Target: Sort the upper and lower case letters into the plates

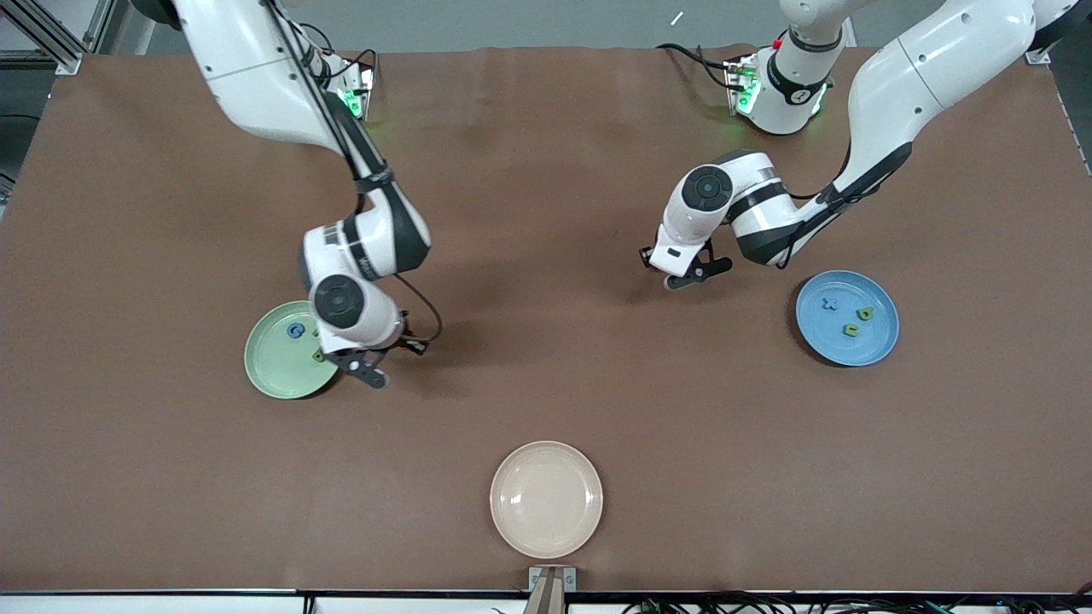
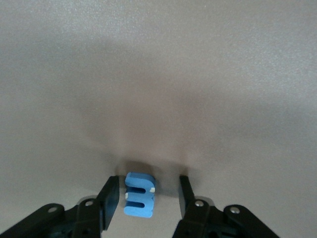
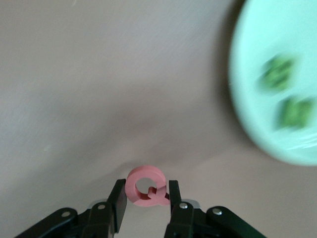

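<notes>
Cream plate (image 1: pixel 546 499); pink Q (image 3: pixel 146 187) between right fingers (image 3: pixel 119 202).

Open table (image 1: pixel 546 170) lies between the plates (image 1: pixel 290 350).

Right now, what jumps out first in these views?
Only one gripper carries a letter: the right gripper holds a pink Q over the table beside the green plate, and the left gripper has a blue letter between its jaws over bare table, short of the blue plate. The beige plate, nearest the front camera, holds nothing.
</notes>
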